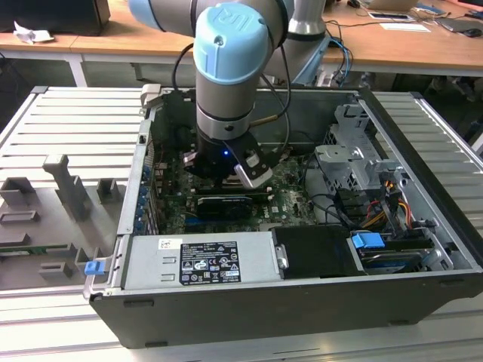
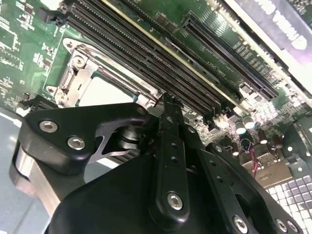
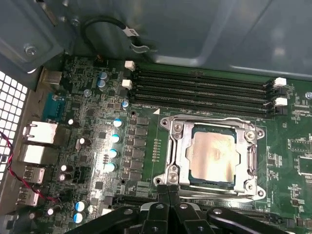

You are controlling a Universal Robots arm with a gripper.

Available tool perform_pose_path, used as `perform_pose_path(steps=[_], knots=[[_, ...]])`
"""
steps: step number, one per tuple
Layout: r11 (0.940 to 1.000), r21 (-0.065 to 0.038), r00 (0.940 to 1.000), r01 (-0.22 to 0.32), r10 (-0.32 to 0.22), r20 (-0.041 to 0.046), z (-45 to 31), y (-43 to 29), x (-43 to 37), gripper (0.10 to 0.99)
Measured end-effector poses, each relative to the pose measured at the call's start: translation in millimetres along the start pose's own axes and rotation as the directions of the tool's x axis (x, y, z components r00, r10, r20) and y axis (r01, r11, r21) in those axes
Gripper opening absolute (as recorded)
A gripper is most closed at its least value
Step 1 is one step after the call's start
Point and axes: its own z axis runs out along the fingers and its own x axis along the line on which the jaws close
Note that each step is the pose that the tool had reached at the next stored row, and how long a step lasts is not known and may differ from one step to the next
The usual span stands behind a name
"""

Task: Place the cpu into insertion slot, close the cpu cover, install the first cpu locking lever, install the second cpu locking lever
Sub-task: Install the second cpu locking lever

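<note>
First wrist view: cpu cover [image 3: 212, 155] closed over cpu [image 3: 213, 155].

A ribbed grey metal table [image 1: 423, 136] spreads beneath the open computer case [image 1: 302, 309]. Behind the case, long wooden desks [image 1: 392, 47] carry papers [image 1: 405, 26]. Grey fixture blocks [image 1: 64, 188] stand beside the case, toward the exterior view's left.
</note>
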Motion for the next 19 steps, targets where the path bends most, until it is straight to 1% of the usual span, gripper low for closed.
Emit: perform_pose_path(steps=[5, 7, 8, 9, 10, 14, 15, 19], knots=[[0.9999, -0.014, 1.0, 0.004, -0.004, 0.0005, 6.8, -1.5, 4.3, 0.106], [0.9996, -0.027, 1.0, 0.008, -0.008, 0.0016, 9.3, -2.0, 4.3, 0.106], [0.9995, -0.031, 1.0, 0.009, -0.009, 0.0021, 10.0, -2.2, 4.2, 0.106], [0.9992, -0.038, 0.9999, 0.011, -0.011, 0.002, 11.0, -2.4, 4.4, 0.106], [0.999, -0.042, 0.9999, 0.013, -0.013, 0.0022, 11.9, -2.6, 4.7, 0.106], [0.9988, -0.047, 0.9999, 0.015, -0.015, 0.0022, 11.9, -2.5, 6.8, 0.106], [0.9988, -0.047, 0.9999, 0.015, -0.015, 0.0022, 10.3, -2.2, 6.9, 0.106], [0.9988, -0.047, 0.9999, 0.015, -0.015, 0.0024, -0.7, 0.7, 6.9, 0.106]])
